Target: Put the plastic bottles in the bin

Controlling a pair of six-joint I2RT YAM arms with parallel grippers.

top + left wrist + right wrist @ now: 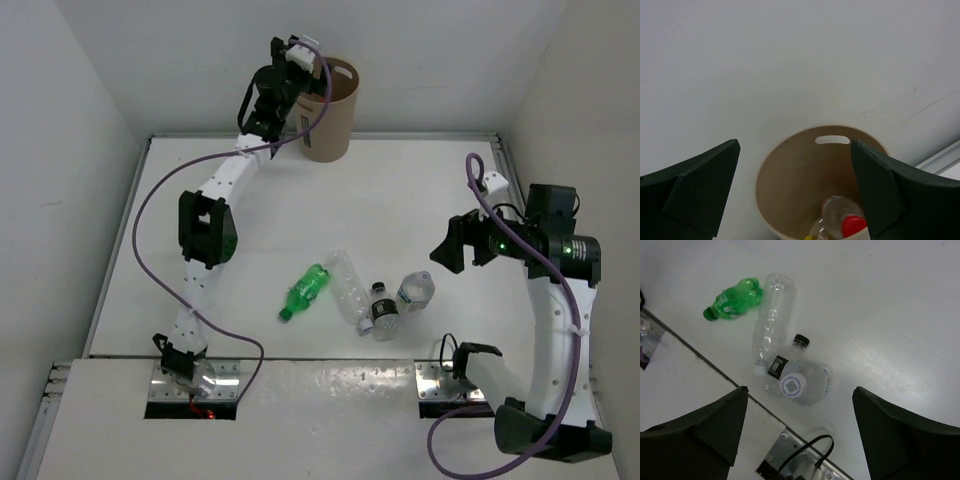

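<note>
The left gripper (794, 146) hangs wide open, empty, over the round brown bin (790, 175); a red-capped clear bottle (842, 220) lies inside. The right gripper (800, 391), open and empty, is above four bottles (771, 322).

Red-capped bottle (842, 218) — inside the bin (799, 175)

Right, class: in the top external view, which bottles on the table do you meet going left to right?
green bottle → large clear bottle → black-capped bottle → upright blue-labelled bottle
</note>
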